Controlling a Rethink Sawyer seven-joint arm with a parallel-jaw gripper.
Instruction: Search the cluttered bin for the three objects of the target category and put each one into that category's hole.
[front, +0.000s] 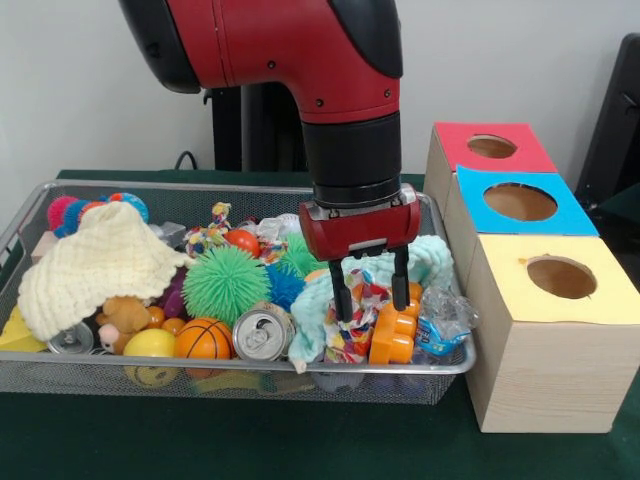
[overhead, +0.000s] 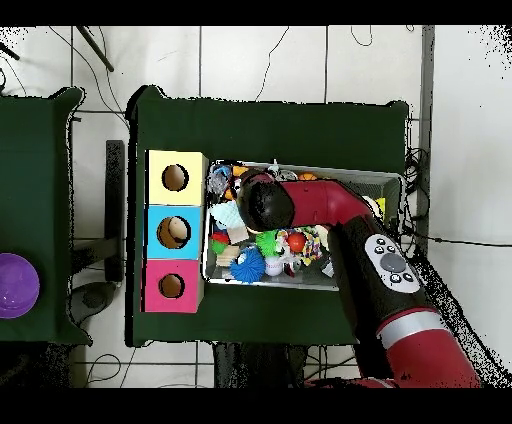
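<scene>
bin (front: 30, 215): wire mesh, sits on the green surface (front: 200, 440), packed with clutter
left end: cream knit cloth (front: 95, 262) draped over toys; small brown plush (front: 125, 315) and a silver can end (front: 72, 340) under its edge
front row: yellow ball (front: 150, 344), mini basketball (front: 203, 338), drink can (front: 263, 333) lying on its side with top facing the camera
middle: green spiky ball (front: 225, 283), blue spiky ball (front: 285, 287) just beside it, red ball (front: 243, 240) behind
arm (front: 300, 60): red/black, comes down over the right part of the bin
end effector (front: 371, 290): two black fingers (front: 339, 290) apart, pointing down into the pile, straddling a multicoloured rope toy (front: 368, 296); not clamped on anything I can confirm
around it: teal cloth (front: 312, 315) left and behind, orange plastic toy (front: 393, 335) touching the right finger, crumpled clear bottle (front: 440, 318) at the bin's right end
boxes: three wooden boxes in a row just right of the bin, round hole in each lid — yellow (front: 560, 290) nearest, blue (front: 520, 205) in the middle, red (front: 492, 148) farthest
overhead: same row at the bin's left end, yellow (overhead: 176, 177), blue (overhead: 174, 232), red/pink (overhead: 171, 286); arm covers much of the bin
target items: can't tell which category is targeted; holes look empty as far as visible
</scene>
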